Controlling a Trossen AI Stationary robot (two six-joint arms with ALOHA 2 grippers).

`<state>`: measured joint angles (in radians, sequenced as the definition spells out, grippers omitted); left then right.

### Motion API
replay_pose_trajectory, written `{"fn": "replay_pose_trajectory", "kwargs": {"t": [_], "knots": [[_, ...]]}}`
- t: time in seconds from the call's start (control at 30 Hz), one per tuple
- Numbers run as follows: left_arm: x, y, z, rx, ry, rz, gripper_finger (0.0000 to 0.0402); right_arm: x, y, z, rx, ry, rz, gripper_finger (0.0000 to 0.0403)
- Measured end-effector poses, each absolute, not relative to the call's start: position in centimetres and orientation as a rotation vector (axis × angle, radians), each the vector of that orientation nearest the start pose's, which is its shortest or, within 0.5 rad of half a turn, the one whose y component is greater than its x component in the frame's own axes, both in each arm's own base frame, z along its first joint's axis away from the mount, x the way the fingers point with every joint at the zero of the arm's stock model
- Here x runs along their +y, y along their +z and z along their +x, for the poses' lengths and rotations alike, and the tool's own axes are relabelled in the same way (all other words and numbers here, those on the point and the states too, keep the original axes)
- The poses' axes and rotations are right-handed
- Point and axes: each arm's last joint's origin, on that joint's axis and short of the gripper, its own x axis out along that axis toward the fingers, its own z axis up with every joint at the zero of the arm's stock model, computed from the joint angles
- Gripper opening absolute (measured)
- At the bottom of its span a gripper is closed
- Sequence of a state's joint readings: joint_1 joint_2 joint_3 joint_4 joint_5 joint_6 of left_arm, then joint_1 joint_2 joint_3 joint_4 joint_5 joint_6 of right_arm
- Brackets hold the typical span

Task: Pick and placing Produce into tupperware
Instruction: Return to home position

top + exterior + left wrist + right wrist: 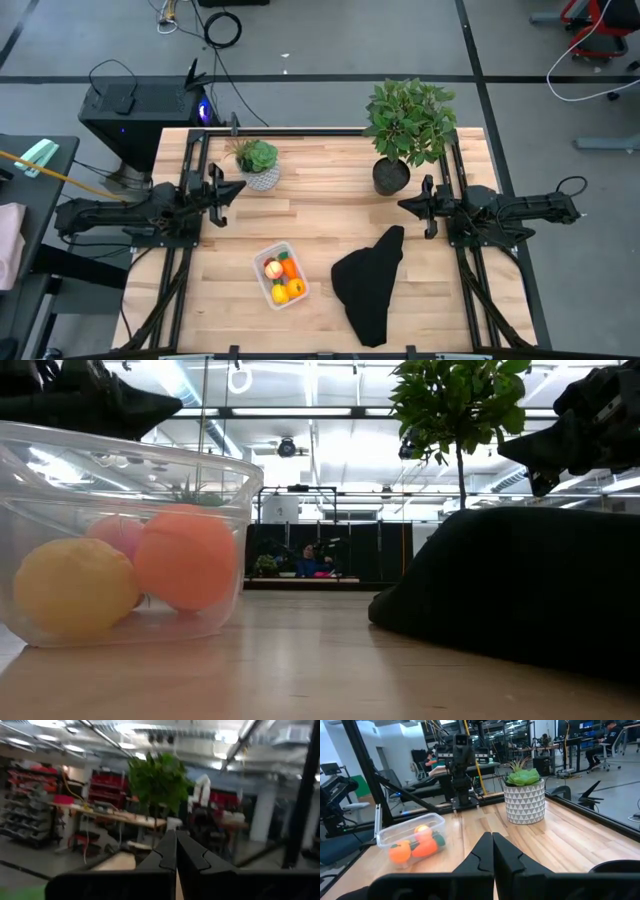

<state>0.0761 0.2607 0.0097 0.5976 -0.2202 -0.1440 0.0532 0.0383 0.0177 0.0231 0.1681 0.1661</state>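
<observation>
1. Pale wooden counter (320, 215) carries the tupperware (281, 276) near its front edge, beside a black cloth (370, 285) but not touching it
2. Produce (284, 280) lies inside it, orange, yellow and peach pieces crowded too close to count
3. Left hand (236, 188) hangs clenched on nothing beside the small potted plant (260, 163)
4. Right hand (404, 206), likewise clenched and empty, sits near the taller plant (410, 125)
5. From counter height the tupperware is cut off at one side, and the cloth blocks much beyond it
</observation>
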Motion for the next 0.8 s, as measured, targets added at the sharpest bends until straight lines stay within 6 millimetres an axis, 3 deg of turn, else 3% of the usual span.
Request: {"fn": "replay_pose_trajectory", "kwargs": {"t": [0.33, 0.8], "knots": [[0.9, 18.1, 11.3, -0.136, 0.065, -0.223, 0.0003, 0.0, 16.9, 9.9, -0.014, -0.114, 0.192, 0.0], [0.9, 21.6, 9.0, -0.531, 0.135, -0.016, 0.0002, 0.0, 16.9, 9.9, -0.015, -0.114, 0.218, 0.0]]}}
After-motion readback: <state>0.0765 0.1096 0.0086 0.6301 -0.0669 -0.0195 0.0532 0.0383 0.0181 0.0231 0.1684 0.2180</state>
